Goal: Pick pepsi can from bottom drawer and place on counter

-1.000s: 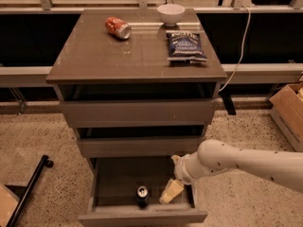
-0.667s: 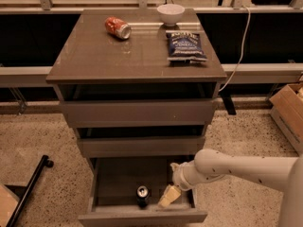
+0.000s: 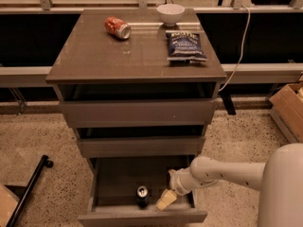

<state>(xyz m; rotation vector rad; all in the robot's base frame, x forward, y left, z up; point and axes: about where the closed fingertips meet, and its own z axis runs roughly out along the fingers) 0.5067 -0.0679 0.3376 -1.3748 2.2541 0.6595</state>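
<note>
The pepsi can [image 3: 142, 196] stands upright in the open bottom drawer [image 3: 142, 216], near its front, dark with a silver top. My gripper [image 3: 164, 200] reaches into the drawer from the right on a white arm. Its cream fingertips [image 3: 163, 201] sit just right of the can, close to it but apart from it. The counter [image 3: 94, 56] is the glossy grey-brown top of the cabinet above.
On the counter lie a red-orange dented can [image 3: 117, 27], a white bowl [image 3: 170, 13] and a dark blue chip bag [image 3: 185, 45]. A cardboard box [image 3: 289, 110] sits on the floor at right. A black bar [image 3: 28, 188] lies on the floor at left.
My arm has pushed further left and down into the drawer, bringing the gripper closer to the pepsi can. The can has not moved.
</note>
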